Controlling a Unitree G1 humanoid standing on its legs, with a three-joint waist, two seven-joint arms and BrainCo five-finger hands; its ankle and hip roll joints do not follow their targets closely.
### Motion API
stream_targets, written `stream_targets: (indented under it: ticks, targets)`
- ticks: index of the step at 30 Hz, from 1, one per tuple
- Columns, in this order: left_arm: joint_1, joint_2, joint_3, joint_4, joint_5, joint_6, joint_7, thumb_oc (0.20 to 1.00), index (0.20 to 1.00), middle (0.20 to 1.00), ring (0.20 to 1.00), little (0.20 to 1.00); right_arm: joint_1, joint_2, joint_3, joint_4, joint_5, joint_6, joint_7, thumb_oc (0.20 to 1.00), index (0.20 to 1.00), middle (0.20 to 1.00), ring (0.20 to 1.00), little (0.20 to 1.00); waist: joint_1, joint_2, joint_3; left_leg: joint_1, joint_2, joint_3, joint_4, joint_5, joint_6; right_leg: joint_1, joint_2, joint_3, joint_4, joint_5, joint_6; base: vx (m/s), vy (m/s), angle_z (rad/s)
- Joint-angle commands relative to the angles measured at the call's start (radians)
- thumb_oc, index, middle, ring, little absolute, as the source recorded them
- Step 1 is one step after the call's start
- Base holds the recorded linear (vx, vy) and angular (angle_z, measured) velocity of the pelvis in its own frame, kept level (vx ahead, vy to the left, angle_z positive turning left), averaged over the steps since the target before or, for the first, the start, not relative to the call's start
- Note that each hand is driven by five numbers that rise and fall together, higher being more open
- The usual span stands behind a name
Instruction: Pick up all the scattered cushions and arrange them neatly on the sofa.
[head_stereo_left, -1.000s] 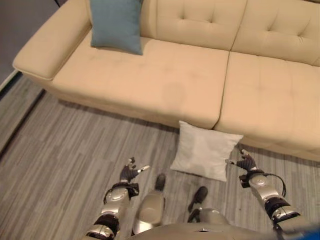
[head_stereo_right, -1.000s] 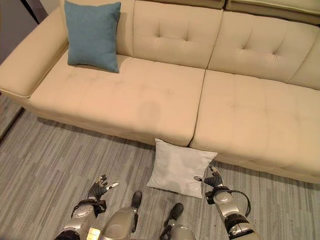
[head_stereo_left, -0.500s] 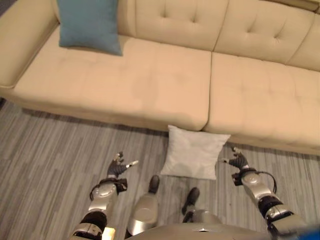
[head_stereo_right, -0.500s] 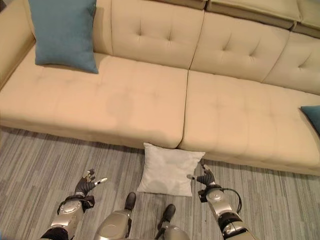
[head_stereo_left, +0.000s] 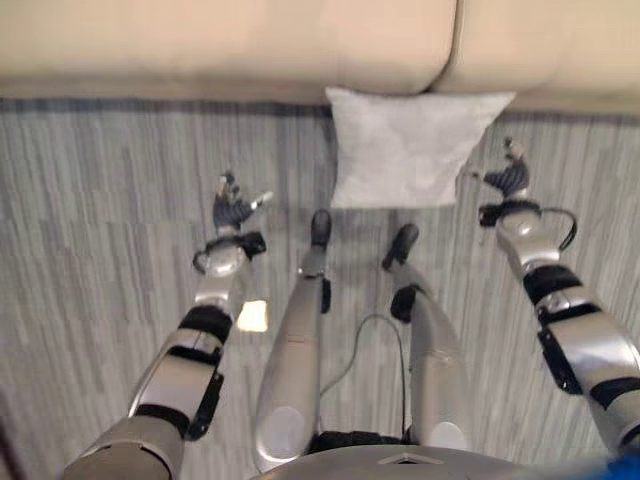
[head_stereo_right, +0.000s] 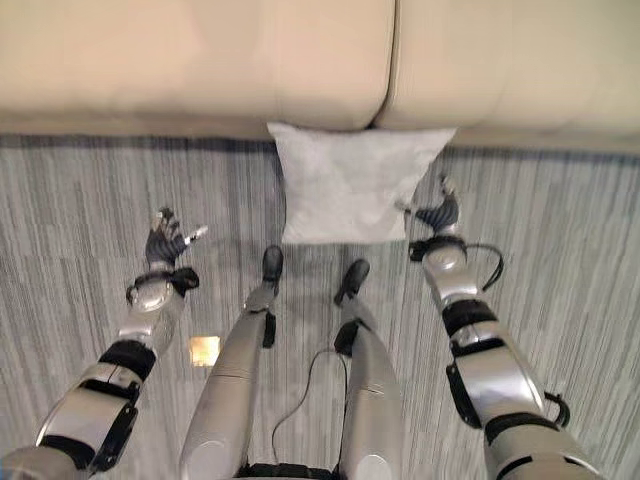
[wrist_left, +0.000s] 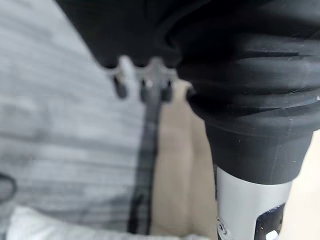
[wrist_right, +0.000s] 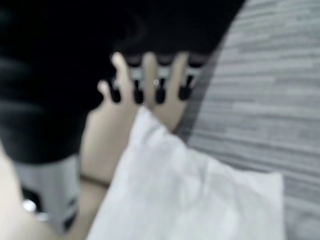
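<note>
The camera has tipped down since the earlier frame, so the sofa now fills just the top strip; both arms reach further forward; the left robot hand (head_stereo_left: 233, 208) hangs at left-centre over the wooden floor (head_stereo_left: 90, 250), fingers spread, holding nothing; the right robot hand (head_stereo_left: 510, 178), fingers loose, sits just beside the white cushion (head_stereo_left: 410, 148) at upper centre, which lies on the floor against the sofa (head_stereo_left: 230, 45) base.

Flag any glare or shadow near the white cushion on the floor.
Left eye view: small bright patch on the floor, well clear of the white cushion; dark shadow band along the sofa base; the cushion itself is evenly lit. Right wrist view: no glare on the cushion.
</note>
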Motion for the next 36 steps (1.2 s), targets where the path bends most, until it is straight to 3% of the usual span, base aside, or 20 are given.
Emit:
stream_targets:
  ticks: [1, 8, 16, 28, 36]
  targets:
    - [0.024, -0.016, 0.005, 0.008, -0.043, -0.060, 0.037, 1.000, 1.000, 1.000, 1.000, 1.000, 0.026, -0.089, 0.007, -0.021, 0.063, -0.058, -0.064, 1.000, 1.000, 1.000, 1.000, 1.000, -0.018, 0.059, -0.104, 0.001, 0.006, -0.067, 0.001, -0.082, -0.057, 0.000, -0.067, 0.050, 0.112, -0.122, 0.142, 0.04, 0.042, -0.07]
    - [-0.085, 0.003, -0.003, 0.009, -0.104, -0.068, 0.070, 1.000, 1.000, 1.000, 1.000, 1.000, -0.125, -0.148, 0.049, 0.007, 0.112, -0.069, -0.082, 1.000, 1.000, 1.000, 1.000, 1.000, -0.051, 0.085, -0.094, -0.194, 0.009, -0.071, 0.107, -0.111, -0.044, -0.224, -0.068, 0.108, 0.247, -0.142, 0.151, 0.01, -0.004, -0.06]
    - [-0.261, 0.068, -0.048, 0.062, -0.134, -0.067, 0.095, 1.000, 1.000, 1.000, 1.000, 1.000, -0.279, -0.180, 0.140, 0.063, 0.152, -0.075, -0.087, 1.000, 1.000, 1.000, 1.000, 1.000, -0.074, 0.075, -0.089, -0.417, 0.021, -0.083, 0.273, -0.155, -0.036, -0.439, -0.062, 0.129, 0.370, -0.162, 0.149, 0.05, -0.032, -0.03]
    - [-0.494, 0.102, -0.148, 0.130, -0.176, -0.056, 0.100, 1.000, 1.000, 1.000, 1.000, 1.000, -0.453, -0.114, 0.270, 0.181, 0.242, -0.066, -0.047, 1.000, 1.000, 1.000, 1.000, 1.000, -0.063, 0.062, -0.084, -0.649, 0.013, -0.124, 0.463, -0.180, -0.039, -0.655, -0.069, 0.146, 0.530, -0.203, 0.136, 0.06, -0.018, -0.03]
    - [-0.607, 0.093, -0.183, 0.193, -0.221, -0.042, 0.094, 1.000, 1.000, 1.000, 1.000, 1.000, -0.540, -0.048, 0.318, 0.192, 0.292, -0.063, -0.037, 1.000, 1.000, 1.000, 1.000, 1.000, -0.052, 0.043, -0.047, -0.674, 0.002, -0.119, 0.555, -0.216, -0.031, -0.689, -0.073, 0.178, 0.597, -0.227, 0.127, 0.05, 0.032, -0.06]
